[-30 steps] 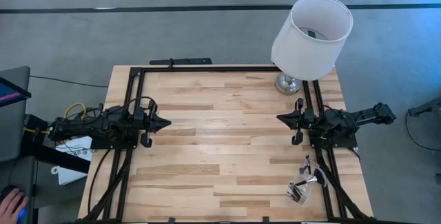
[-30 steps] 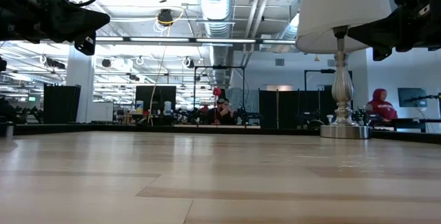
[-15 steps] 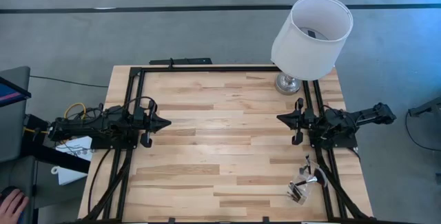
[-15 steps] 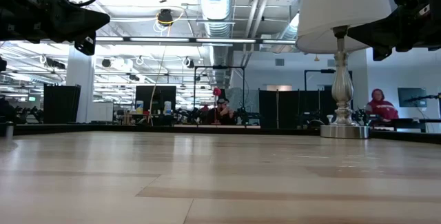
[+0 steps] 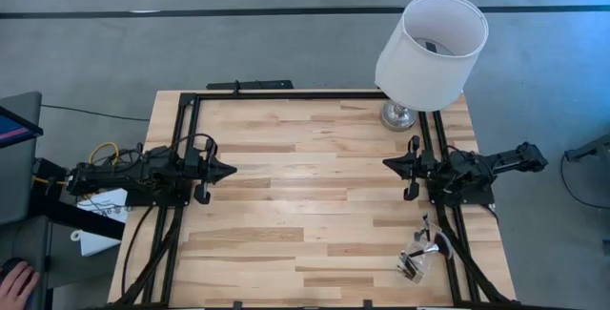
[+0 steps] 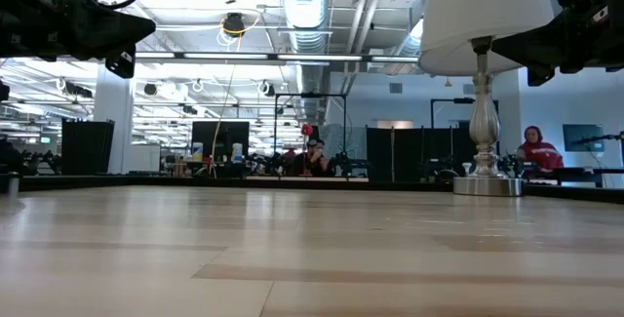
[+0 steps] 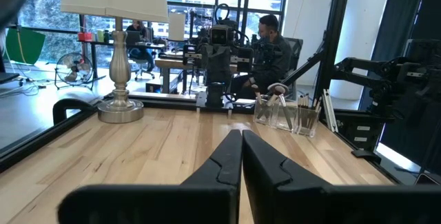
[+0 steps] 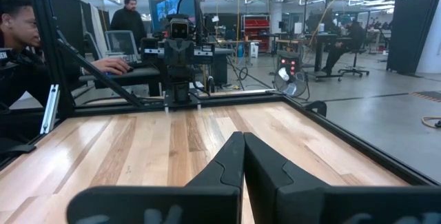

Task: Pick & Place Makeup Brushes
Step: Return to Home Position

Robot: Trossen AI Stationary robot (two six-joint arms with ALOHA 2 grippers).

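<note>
The makeup brushes (image 5: 420, 253) stand bunched in a clear holder at the table's near right corner. In the left wrist view they show as thin handles and pale tips (image 7: 288, 108) rising out of the holder. My left gripper (image 5: 232, 169) hovers shut over the table's left side, pointing level toward the right (image 7: 242, 138). My right gripper (image 5: 386, 164) hovers shut over the right side, pointing level toward the left (image 8: 243, 140). Both are empty and well clear of the brushes.
A lamp with a white shade (image 5: 432, 41) stands on its silver base (image 5: 397, 114) at the far right corner. A black frame (image 5: 286, 94) runs along the table's edges. A person sits beyond the left edge (image 8: 17, 52), and another beyond the right edge (image 7: 269, 48).
</note>
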